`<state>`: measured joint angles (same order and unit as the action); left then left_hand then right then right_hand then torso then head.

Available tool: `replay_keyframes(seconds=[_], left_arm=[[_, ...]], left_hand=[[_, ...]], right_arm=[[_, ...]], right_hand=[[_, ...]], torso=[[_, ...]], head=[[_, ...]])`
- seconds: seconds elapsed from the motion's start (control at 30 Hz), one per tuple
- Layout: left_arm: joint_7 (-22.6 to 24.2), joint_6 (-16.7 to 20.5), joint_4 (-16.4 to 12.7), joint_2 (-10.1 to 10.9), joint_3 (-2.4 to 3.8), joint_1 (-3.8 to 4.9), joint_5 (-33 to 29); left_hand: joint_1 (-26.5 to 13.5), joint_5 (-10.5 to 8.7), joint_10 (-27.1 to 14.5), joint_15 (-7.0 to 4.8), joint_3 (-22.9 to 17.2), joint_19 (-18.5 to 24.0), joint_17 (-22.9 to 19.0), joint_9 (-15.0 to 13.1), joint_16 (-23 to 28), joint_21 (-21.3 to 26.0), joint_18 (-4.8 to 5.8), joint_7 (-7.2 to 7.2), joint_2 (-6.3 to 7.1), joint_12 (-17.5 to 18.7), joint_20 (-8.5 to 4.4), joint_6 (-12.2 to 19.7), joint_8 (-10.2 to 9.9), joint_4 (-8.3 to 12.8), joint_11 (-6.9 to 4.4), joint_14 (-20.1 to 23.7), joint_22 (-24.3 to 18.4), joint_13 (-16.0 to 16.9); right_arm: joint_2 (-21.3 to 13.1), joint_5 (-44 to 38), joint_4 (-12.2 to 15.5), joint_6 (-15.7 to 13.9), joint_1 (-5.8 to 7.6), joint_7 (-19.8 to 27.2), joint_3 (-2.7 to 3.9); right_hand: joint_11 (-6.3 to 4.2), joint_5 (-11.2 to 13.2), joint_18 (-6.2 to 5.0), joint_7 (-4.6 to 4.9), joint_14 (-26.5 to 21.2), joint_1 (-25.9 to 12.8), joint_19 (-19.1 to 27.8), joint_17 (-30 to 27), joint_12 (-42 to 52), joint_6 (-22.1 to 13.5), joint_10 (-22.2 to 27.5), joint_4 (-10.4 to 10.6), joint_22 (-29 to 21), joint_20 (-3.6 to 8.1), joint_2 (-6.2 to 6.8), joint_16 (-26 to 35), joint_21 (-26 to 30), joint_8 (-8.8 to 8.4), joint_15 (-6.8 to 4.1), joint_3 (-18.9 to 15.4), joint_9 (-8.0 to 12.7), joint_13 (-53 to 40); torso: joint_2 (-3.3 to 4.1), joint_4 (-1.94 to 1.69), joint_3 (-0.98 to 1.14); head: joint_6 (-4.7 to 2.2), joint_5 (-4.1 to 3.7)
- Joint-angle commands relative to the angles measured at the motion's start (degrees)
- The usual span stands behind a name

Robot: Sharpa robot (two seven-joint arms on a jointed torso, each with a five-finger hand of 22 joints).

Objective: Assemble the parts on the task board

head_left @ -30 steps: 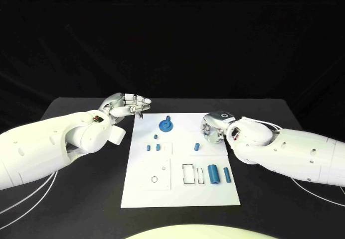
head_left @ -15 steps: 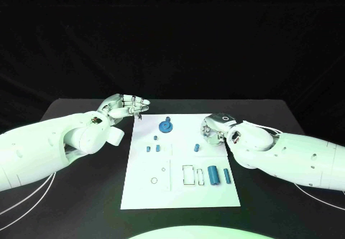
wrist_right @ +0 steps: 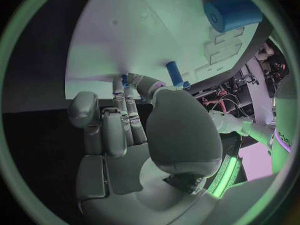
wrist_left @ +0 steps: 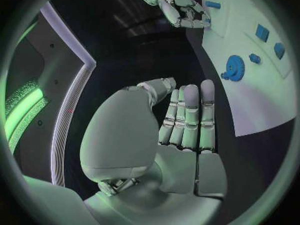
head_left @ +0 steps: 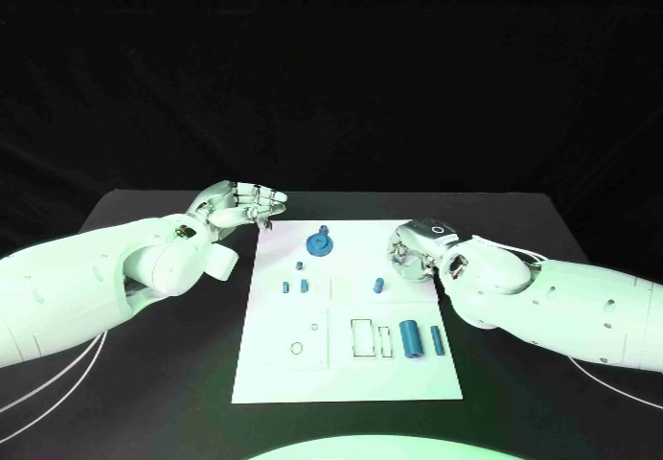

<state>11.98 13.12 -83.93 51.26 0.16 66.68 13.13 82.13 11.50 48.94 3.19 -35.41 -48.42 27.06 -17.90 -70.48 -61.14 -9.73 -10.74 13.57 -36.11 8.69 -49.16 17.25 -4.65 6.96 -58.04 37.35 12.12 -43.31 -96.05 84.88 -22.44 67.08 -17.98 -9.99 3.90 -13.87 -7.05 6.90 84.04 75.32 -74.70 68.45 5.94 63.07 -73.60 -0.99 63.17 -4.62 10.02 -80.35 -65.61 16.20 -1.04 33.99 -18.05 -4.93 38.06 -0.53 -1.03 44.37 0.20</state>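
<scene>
Head view: two hands wait beside the white task board (head_left: 277, 369) on the black surface (head_left: 553, 383).
Near the right side of the board lie a big blue roller (head_left: 410, 337) and a thin blue pin (head_left: 435, 337). Farther off stands a round blue gear (head_left: 319, 243). The right hand (head_left: 410, 251) sits at the board's right edge, fingers (wrist_right: 119, 127) curled in, holding a small blue piece. The left hand (head_left: 246, 203) hovers at the far left corner, fingers (wrist_left: 187, 117) pressed together, holding nothing.

1. The board (head_left: 284, 369) lies mid-table (head_left: 125, 383).
2. On it, a gear (head_left: 319, 242) sits at the far end, and two cylinders (head_left: 412, 336) lie side by side near the right edge.
3. The left hand (head_left: 246, 204) is off the far-left corner, the right hand (head_left: 410, 251) at the right edge.
</scene>
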Motion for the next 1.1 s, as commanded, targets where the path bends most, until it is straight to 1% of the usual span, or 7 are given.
replay_keyframes(seconds=[0.03,0.43,0.53,0.63,0.83,1.03,1.1], left_arm=[[0.77,-1.4,0.06,-0.02,0.06,0.03,0.33],[0.72,-1.58,0.41,0.02,0.06,0.03,0.33],[0.72,-1.59,0.48,0.01,0.06,0.03,0.33],[0.72,-1.62,0.53,-0.03,0.06,0.03,0.33],[0.74,-1.65,0.64,-0.2,0.06,0.03,0.33],[0.8,-1.74,0.78,-0.61,0.05,0.03,0.33],[0.82,-1.79,0.86,-0.81,0.05,0.02,0.33]], left_hand=[[0.03,-0.11,-0.45,-0.22,0.03,0.12,-0.11,-0.1,0.33,0.33,-0.9,0.14,-0.55,-0.25,-0.13,-0.18,0.41,0.39,0.14,0.33,-0.07,-0.11],[0.03,-0.1,-0.52,-0.21,0.04,0.12,-0.12,-0.1,0.34,0.33,-0.9,0.14,-0.54,-0.23,-0.13,-0.18,0.42,0.41,0.15,0.35,-0.07,-0.13],[0.03,-0.1,-0.52,-0.21,0.04,0.12,-0.12,-0.1,0.34,0.33,-0.9,0.14,-0.54,-0.23,-0.13,-0.18,0.42,0.41,0.15,0.35,-0.07,-0.13],[0.03,-0.1,-0.52,-0.21,0.04,0.12,-0.12,-0.1,0.34,0.33,-0.9,0.14,-0.54,-0.23,-0.13,-0.18,0.42,0.41,0.15,0.35,-0.07,-0.13],[0.03,-0.1,-0.52,-0.21,0.04,0.12,-0.12,-0.1,0.34,0.33,-0.9,0.14,-0.54,-0.23,-0.13,-0.18,0.42,0.41,0.15,0.35,-0.07,-0.13],[0.03,-0.09,-0.7,-0.2,0.05,0.13,-0.16,-0.1,0.35,0.34,-0.89,0.12,-0.55,-0.18,-0.13,-0.15,0.45,0.45,0.19,0.38,-0.08,-0.18],[0.03,-0.09,-0.7,-0.2,0.05,0.13,-0.16,-0.1,0.35,0.34,-0.89,0.12,-0.55,-0.18,-0.13,-0.15,0.45,0.45,0.19,0.38,-0.08,-0.18]], right_arm=[[-0.28,0.84,0.98,-0.97,0.33,1.55,0.11],[-3.28,2.55,5.59,-1.71,1.8,1.49,0.45],[-3.95,3.25,7.2,-2.42,2.05,1.69,0.54],[-4.26,4.15,8.65,-3.52,2.15,2.21,0.59],[-4.05,6.98,12.17,-6.3,1.96,4.69,0.62],[-2.52,9.01,14.98,-7.9,1.09,7.15,0.63],[-1.79,9.51,15.43,-8.07,0.63,7.77,0.63]], right_hand=[[-0.93,-0.19,0.78,-0.15,2.71,-0.74,-0.36,0.18,-0.03,0.28,-1.1,0.41,0.13,-0.11,-0.13,-0.28,-0.31,0.26,-0.3,-0.07,-0.12,0.05],[-0.94,-0.19,0.79,-0.17,2.73,-0.8,-0.41,0.33,-0.04,0.26,-1.13,0.44,0.22,-0.1,-0.09,-0.36,-0.38,0.29,-0.3,-0.09,-0.17,0.05],[-0.96,-0.18,0.8,-0.19,2.74,-0.87,-0.43,0.41,-0.08,0.21,-1.15,0.48,0.29,-0.1,-0.02,-0.43,-0.43,0.33,-0.31,-0.1,-0.23,0.05],[-0.96,-0.18,0.8,-0.19,2.74,-0.87,-0.43,0.41,-0.08,0.21,-1.15,0.48,0.29,-0.1,-0.02,-0.43,-0.43,0.33,-0.31,-0.1,-0.23,0.05],[-0.97,-0.19,0.71,-0.2,2.73,-0.88,-0.22,0.36,-0.13,0.13,-1.11,0.46,-0.06,-0.09,0.08,-0.44,-0.09,0.35,-0.33,-0.1,-0.29,0.07],[-0.97,-0.2,0.66,-0.19,2.71,-0.86,-0.09,0.31,-0.19,0.05,-1.06,0.43,-0.26,-0.08,0.12,-0.43,0.1,0.34,-0.33,-0.08,-0.33,0.08],[-0.96,-0.21,0.61,-0.18,2.7,-0.82,0.02,0.33,-0.24,-0.02,-1.02,0.41,-0.45,-0.08,0.11,-0.45,0.29,0.34,-0.33,-0.04,-0.36,0.09]], torso=[[-0.01,0.01,-0.01],[-0.03,0.07,-0.03],[-0.01,0.06,-0.04],[0.01,0.05,-0.02],[0.0,0.02,0.06],[-0.11,-0.06,-0.05],[-0.16,-0.06,-0.12]], head=[[-0.12,0.22],[-0.07,0.28],[-0.1,0.25],[-0.13,0.55],[0.09,1.66],[0.43,3.04],[0.61,3.75]])
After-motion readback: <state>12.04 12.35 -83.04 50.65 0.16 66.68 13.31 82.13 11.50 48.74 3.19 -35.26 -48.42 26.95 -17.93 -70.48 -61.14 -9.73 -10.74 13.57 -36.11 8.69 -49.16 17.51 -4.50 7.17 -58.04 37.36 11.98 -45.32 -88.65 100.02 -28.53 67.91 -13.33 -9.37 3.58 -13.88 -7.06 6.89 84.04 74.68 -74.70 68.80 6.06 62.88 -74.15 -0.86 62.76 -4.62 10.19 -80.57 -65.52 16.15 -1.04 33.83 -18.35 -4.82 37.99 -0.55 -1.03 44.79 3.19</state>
